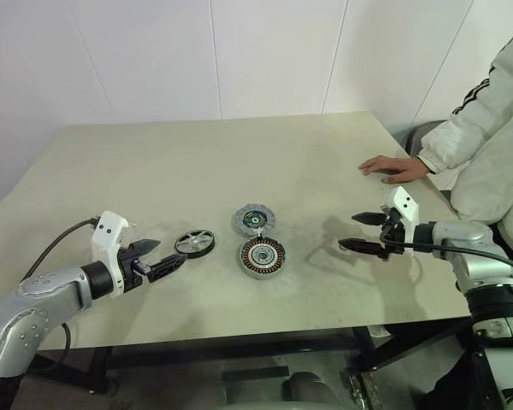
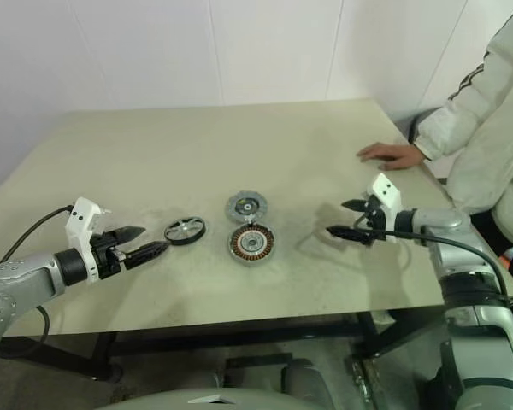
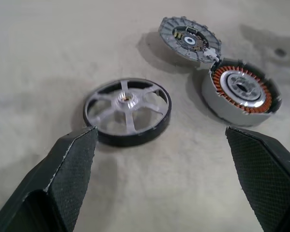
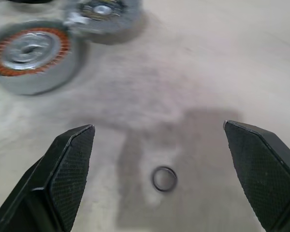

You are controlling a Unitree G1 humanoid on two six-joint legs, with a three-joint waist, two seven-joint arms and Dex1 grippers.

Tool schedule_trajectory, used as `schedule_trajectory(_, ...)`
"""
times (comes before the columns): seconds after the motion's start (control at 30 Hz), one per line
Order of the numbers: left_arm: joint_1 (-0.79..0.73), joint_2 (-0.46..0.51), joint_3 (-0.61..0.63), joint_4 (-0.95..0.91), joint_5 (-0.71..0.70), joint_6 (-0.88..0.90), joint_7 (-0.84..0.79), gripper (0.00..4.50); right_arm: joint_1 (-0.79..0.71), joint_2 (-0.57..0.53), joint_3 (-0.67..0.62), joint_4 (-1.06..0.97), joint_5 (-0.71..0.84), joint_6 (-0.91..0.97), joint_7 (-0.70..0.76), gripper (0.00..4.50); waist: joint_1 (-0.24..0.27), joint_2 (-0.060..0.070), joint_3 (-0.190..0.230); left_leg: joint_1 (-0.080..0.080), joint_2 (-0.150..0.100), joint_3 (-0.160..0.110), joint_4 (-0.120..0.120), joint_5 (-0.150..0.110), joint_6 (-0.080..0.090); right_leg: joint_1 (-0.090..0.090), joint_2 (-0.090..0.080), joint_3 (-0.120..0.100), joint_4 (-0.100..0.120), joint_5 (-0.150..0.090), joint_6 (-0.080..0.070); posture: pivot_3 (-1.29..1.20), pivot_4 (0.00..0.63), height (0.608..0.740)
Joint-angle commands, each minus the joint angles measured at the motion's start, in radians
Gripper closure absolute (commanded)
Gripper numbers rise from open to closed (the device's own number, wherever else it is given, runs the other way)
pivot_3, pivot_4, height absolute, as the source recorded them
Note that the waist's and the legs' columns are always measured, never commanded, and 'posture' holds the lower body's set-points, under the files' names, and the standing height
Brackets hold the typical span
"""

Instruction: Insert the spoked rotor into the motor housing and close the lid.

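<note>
The spoked rotor (image 1: pixel 194 243), a black ring with silver spokes, lies flat on the table left of centre. To its right stands the motor housing (image 1: pixel 261 256), open, its copper windings showing. The grey ribbed lid (image 1: pixel 254 219) lies touching the housing's far side, inner face up. My left gripper (image 1: pixel 164 255) hovers open just short of the rotor, pointing at it, with nothing between its fingers (image 3: pixel 70 164). My right gripper (image 1: pixel 349 232) is open and empty above the table, to the right of the housing (image 4: pixel 31 55).
A small dark ring (image 4: pixel 164 179) lies on the table under my right gripper. A person in a white jacket (image 1: pixel 487 128) sits at the far right, one hand (image 1: pixel 393 166) flat on the table (image 1: pixel 154 162) near its right edge.
</note>
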Motion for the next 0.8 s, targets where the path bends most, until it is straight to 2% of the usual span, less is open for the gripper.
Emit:
schedule_trajectory(0.03, -0.003, 0.021, 0.002, -0.013, 0.118, -0.121, -0.091, 0.00, 0.025, 0.022, -0.040, -0.019, -0.005, -0.038, -0.065, 0.03, 0.001, 0.000, 0.000, 0.000, 0.000, 0.000, 0.000, 0.000, 0.000, 0.000, 0.000, 0.000, 0.000, 0.000, 0.000, 0.00, 0.000, 0.740)
schedule_trajectory(0.17, 0.030, -0.005, 0.013, -0.021, 0.186, -0.224, -0.170, 0.00, 0.051, 0.045, -0.041, 0.000, -0.036, -0.101, -0.135, 0.03, 0.000, 0.001, 0.001, 0.000, 0.000, 0.001, 0.000, 0.000, 0.001, 0.000, 0.000, 0.001, 0.000, 0.000, 0.000, 0.00, 0.000, 0.740)
schedule_trajectory(0.47, 0.055, -0.061, 0.022, -0.027, 0.269, -0.341, -0.248, 0.00, 0.089, 0.061, -0.034, 0.008, -0.027, -0.120, -0.116, 0.03, 0.001, 0.001, 0.001, 0.001, 0.001, 0.001, 0.001, 0.000, 0.001, 0.001, 0.000, 0.001, 0.001, 0.000, 0.001, 0.00, 0.000, 0.740)
schedule_trajectory(0.8, 0.064, -0.074, 0.028, -0.023, 0.255, -0.308, -0.311, 0.00, 0.047, 0.091, -0.013, 0.087, -0.050, -0.126, -0.105, 0.03, 0.000, 0.000, 0.001, 0.002, 0.001, 0.001, 0.002, -0.001, 0.001, 0.002, 0.000, 0.001, 0.001, 0.000, 0.001, 0.00, 0.000, 0.740)
